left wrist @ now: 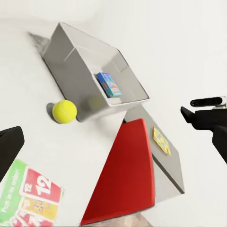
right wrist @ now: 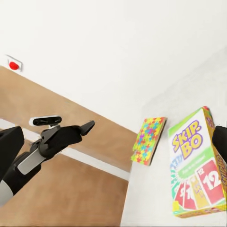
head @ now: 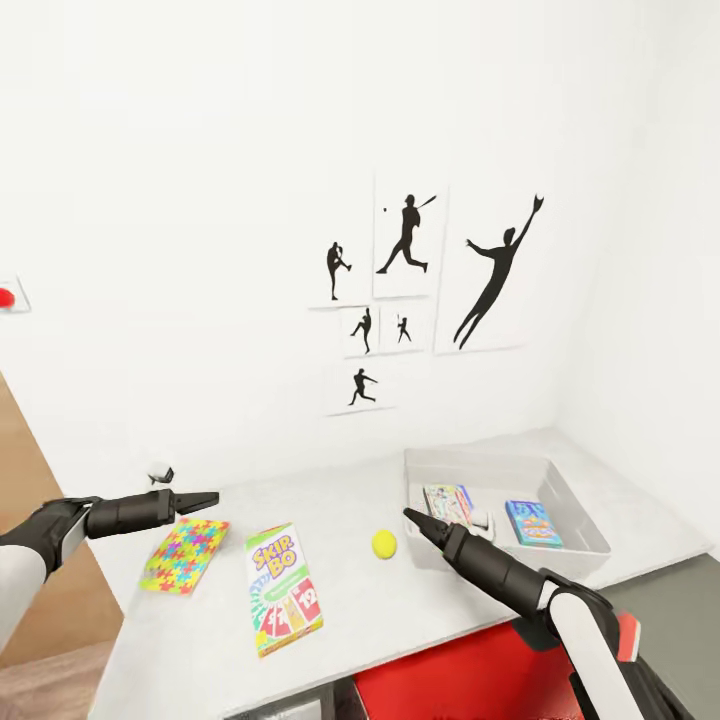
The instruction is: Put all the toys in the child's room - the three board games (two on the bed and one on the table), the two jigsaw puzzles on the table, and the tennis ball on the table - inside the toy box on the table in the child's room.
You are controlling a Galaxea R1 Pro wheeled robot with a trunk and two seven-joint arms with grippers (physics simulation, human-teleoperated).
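— From my seat I see the Skip-Bo box (head: 283,588) printed in green, yellow and red, and the jigsaw puzzle box (head: 184,555) as a yellow, green, pink and blue mosaic.

— And the rest?

— I read the tennis ball (head: 384,543) as yellow-green, the desk (head: 330,500) pale grey-white, the toy box (head: 570,510) light grey, the wall silhouettes (head: 405,235) black.

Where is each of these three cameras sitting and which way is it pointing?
Head view: on the head, looking down over the table; left gripper and right gripper show.
Left wrist view: near the left gripper, facing the toy box, tennis ball and right gripper.
Right wrist view: near the right gripper, facing the Skip-Bo box, jigsaw puzzle and left gripper.
All share the Skip-Bo box.
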